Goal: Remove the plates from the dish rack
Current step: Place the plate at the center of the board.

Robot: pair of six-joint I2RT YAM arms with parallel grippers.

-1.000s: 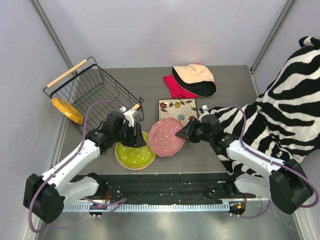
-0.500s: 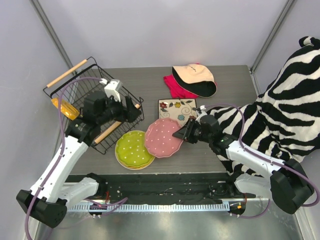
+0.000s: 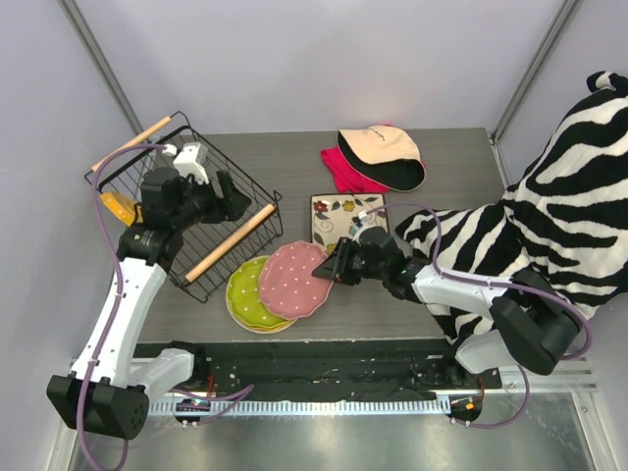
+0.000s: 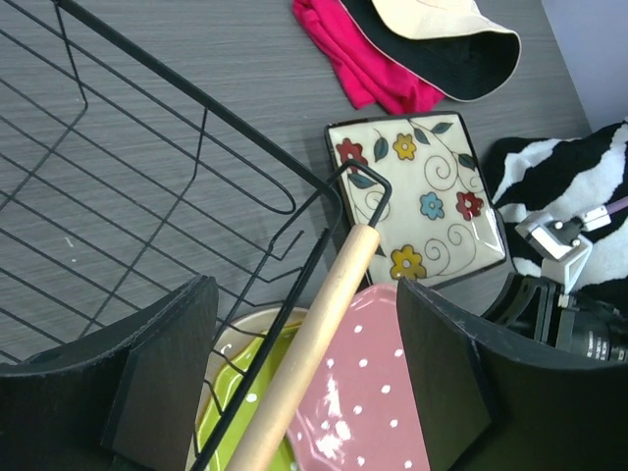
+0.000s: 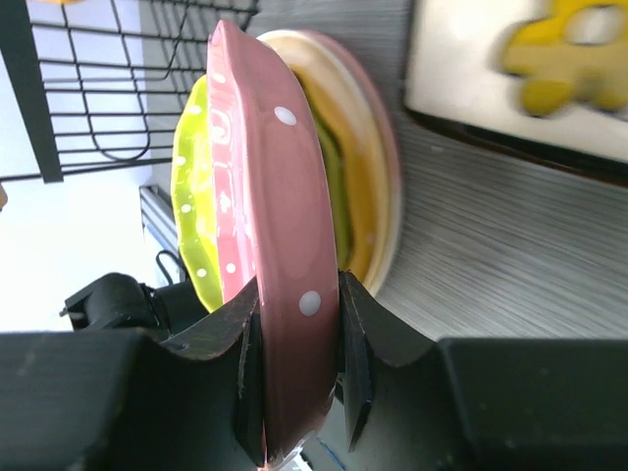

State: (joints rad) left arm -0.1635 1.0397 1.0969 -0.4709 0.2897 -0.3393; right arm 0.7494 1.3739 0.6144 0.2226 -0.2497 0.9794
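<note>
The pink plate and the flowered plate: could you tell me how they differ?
The pink plate is round and scalloped with white dots; the flowered plate is square with a dark rim. The pink plate is clamped at its edge by the right gripper and overlaps the green plate; the flowered plate lies free on the table. Both are out of the rack.

Pink plate (image 3: 294, 280) tilts over green plate (image 3: 245, 290); square flowered plate (image 3: 339, 214) lies flat; orange plate (image 3: 116, 206) stands in dish rack (image 3: 228, 243).
</note>
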